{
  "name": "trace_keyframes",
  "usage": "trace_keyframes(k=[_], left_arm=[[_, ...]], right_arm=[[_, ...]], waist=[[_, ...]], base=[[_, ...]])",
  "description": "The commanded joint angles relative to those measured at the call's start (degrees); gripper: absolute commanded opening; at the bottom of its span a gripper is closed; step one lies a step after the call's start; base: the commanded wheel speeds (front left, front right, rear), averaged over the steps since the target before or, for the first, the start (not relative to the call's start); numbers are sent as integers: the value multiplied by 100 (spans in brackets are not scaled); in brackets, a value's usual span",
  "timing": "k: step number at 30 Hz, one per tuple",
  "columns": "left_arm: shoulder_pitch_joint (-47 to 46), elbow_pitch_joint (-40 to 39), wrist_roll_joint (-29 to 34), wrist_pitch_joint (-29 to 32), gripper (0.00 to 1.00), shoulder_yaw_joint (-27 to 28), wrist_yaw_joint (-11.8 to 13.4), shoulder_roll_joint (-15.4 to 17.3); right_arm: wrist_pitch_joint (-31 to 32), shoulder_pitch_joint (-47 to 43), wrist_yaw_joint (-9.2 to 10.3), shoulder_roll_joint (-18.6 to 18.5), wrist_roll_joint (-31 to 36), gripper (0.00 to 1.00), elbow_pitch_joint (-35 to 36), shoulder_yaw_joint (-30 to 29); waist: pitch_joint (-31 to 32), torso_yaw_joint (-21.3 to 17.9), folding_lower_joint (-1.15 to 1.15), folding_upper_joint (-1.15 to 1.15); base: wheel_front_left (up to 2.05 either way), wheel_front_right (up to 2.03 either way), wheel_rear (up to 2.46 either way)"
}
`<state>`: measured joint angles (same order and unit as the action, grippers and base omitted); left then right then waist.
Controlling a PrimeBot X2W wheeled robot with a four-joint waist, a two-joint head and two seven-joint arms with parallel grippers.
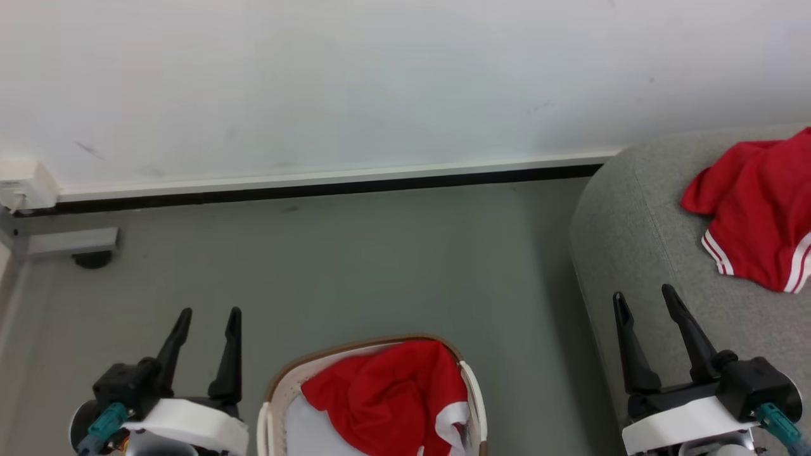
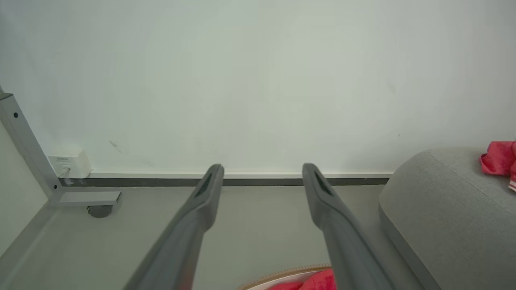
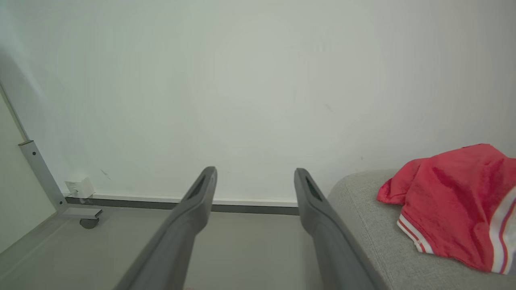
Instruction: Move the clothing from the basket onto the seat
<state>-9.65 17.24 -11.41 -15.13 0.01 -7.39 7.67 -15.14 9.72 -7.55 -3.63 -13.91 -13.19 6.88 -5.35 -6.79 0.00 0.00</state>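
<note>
A white basket with a tan rim (image 1: 279, 380) sits at the bottom centre of the head view, holding red clothing with a white panel (image 1: 386, 399). Another red garment with striped trim (image 1: 754, 209) lies on the grey seat (image 1: 633, 228) at the right. My left gripper (image 1: 209, 316) stands open to the left of the basket, nothing between its fingers. My right gripper (image 1: 643, 294) is open over the seat's near edge, short of the garment. In the right wrist view the garment (image 3: 455, 201) lies right of the open fingers (image 3: 314, 201). The basket rim (image 2: 282, 274) peeks between the left fingers (image 2: 209, 193).
A white wall with a dark baseboard (image 1: 329, 183) runs across the back. A grey metal leg on a caster (image 1: 89, 250) and a white box (image 1: 25, 183) sit at the far left. Grey floor (image 1: 380, 266) lies between the basket and the wall.
</note>
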Motion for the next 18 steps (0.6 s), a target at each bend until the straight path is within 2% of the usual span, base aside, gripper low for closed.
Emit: trace_keyframes(k=[1, 10, 15, 18], left_arm=[[-88, 18, -64, -1, 100, -39, -15, 73], [-616, 301, -426, -1, 100, -593, -4, 541], [-934, 715, -625, -1, 100, -972, -4, 779], [-1264, 1229, -809, 80, 100, -1383, -4, 958]], right_arm=[[0, 98, 13, -23, 31, 100, -35, -19], [0, 507, 13, 58, 115, 100, 120, -106], [-1, 703, 13, 64, 144, 100, 210, -103], [-1, 852, 13, 71, 43, 100, 350, -137]], waist=[[-254, -233, 0, 0], [-1099, -635, 0, 0], [-1496, -787, 0, 0], [-1784, -884, 0, 0]], base=[[0, 0, 0], [0, 0, 0], [0, 0, 0], [0, 0, 0]])
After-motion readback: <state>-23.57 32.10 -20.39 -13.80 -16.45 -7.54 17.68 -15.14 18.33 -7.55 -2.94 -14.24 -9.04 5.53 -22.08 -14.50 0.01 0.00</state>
